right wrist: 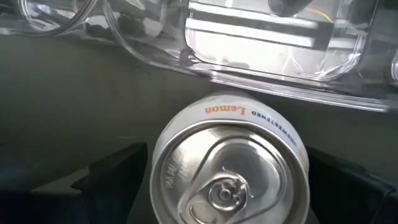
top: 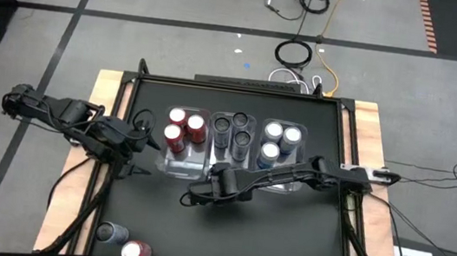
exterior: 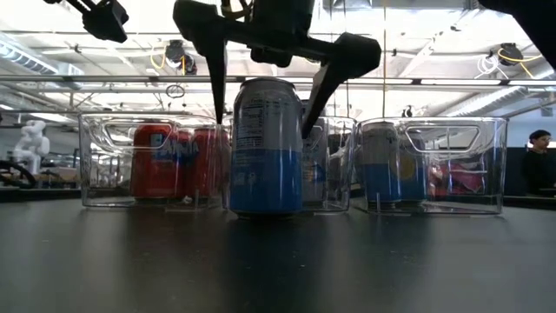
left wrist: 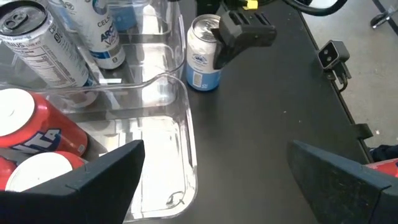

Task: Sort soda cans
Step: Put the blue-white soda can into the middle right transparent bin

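right gripper (exterior: 265, 83), released, straddles the silver-blue can (exterior: 266, 148); probably centre and lower it before clenching, left gripper (left wrist: 211, 180) released.

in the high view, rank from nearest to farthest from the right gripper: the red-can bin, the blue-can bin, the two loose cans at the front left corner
From the right gripper, open around a silver-blue can:
1. Red-can bin, just behind it, to the left.
2. Blue-can bin, behind it, to the right; close to the red-can bin's distance but slightly farther.
3. Two loose cans, front left corner, plainly farthest.
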Available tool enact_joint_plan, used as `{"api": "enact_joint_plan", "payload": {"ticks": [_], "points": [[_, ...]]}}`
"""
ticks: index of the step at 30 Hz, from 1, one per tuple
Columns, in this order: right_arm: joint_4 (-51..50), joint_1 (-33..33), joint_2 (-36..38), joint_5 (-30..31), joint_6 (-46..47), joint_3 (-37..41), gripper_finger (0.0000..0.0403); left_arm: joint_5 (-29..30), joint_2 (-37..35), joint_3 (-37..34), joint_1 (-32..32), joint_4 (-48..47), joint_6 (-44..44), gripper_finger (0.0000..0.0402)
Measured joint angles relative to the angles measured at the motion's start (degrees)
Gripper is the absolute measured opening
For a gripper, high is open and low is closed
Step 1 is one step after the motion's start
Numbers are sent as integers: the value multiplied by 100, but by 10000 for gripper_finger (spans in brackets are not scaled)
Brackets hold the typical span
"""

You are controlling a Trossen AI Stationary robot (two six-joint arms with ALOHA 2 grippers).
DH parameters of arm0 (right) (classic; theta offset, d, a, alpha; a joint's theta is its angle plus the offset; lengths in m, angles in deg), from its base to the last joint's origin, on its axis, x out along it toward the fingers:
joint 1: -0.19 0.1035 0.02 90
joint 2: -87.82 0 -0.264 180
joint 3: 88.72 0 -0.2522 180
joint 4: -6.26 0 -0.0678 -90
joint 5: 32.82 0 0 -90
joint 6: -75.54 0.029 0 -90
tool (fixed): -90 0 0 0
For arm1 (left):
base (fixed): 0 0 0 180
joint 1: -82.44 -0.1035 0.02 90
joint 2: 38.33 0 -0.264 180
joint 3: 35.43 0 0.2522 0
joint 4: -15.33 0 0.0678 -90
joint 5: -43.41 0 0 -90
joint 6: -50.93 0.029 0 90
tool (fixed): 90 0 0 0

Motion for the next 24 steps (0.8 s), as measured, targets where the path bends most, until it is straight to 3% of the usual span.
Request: {"api": "enact_joint_plan", "payload": {"ticks": [7, 15, 24], "points": [[-19, 2, -1, -13, 48, 0, 369, 0, 2, 0, 0, 0, -2, 400], [-36, 2, -1, -22, 54, 0, 287, 0, 2, 0, -1, 0, -3, 400], [-38, 20, 16, -24, 20, 0, 308, 0, 2, 0, 0, 0, -4, 400]]}}
